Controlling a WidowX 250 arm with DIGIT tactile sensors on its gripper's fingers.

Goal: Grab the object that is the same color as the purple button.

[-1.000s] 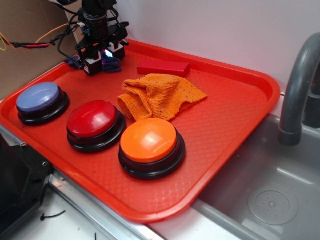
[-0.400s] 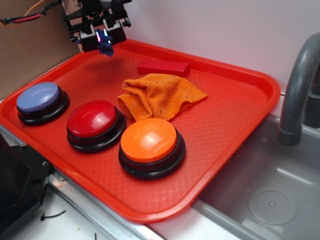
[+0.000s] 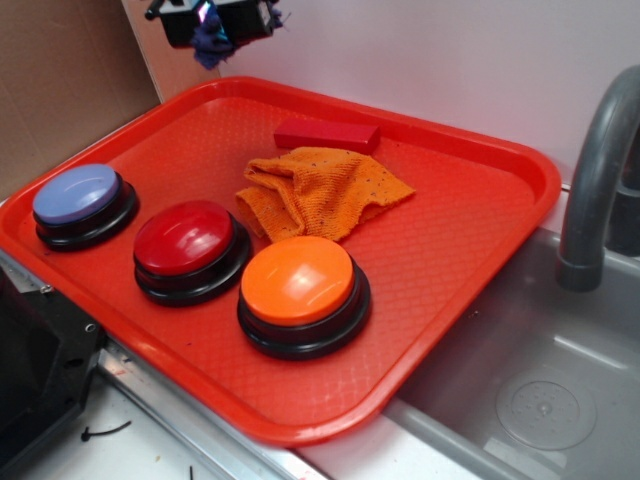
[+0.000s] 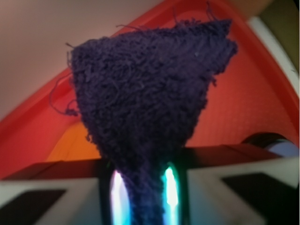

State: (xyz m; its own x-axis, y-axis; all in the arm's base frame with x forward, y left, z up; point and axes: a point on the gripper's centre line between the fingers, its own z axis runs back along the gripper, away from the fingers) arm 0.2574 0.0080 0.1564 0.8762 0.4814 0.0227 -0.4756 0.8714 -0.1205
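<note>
My gripper [image 3: 210, 25] hangs at the top left of the exterior view, above the far left corner of the red tray [image 3: 480, 240], shut on the small dark purple knitted cloth [image 3: 212, 42]. The wrist view is mostly filled by that fuzzy cloth [image 4: 150, 93], pinched between the two glowing fingers [image 4: 118, 194]. The purple button [image 3: 78, 197], pale lavender on a black base, sits at the tray's near left. Part of it shows at the wrist view's right edge [image 4: 283, 147].
A red button [image 3: 188, 240] and an orange button [image 3: 300, 283] stand along the tray's front. An orange knitted cloth [image 3: 320, 190] lies mid-tray with a red block [image 3: 327, 135] behind it. A grey faucet [image 3: 600, 170] and sink [image 3: 520, 390] are on the right.
The gripper has risen from the tray's far left corner, lifting the purple cloth off the surface and carrying it up toward the top of the view.
</note>
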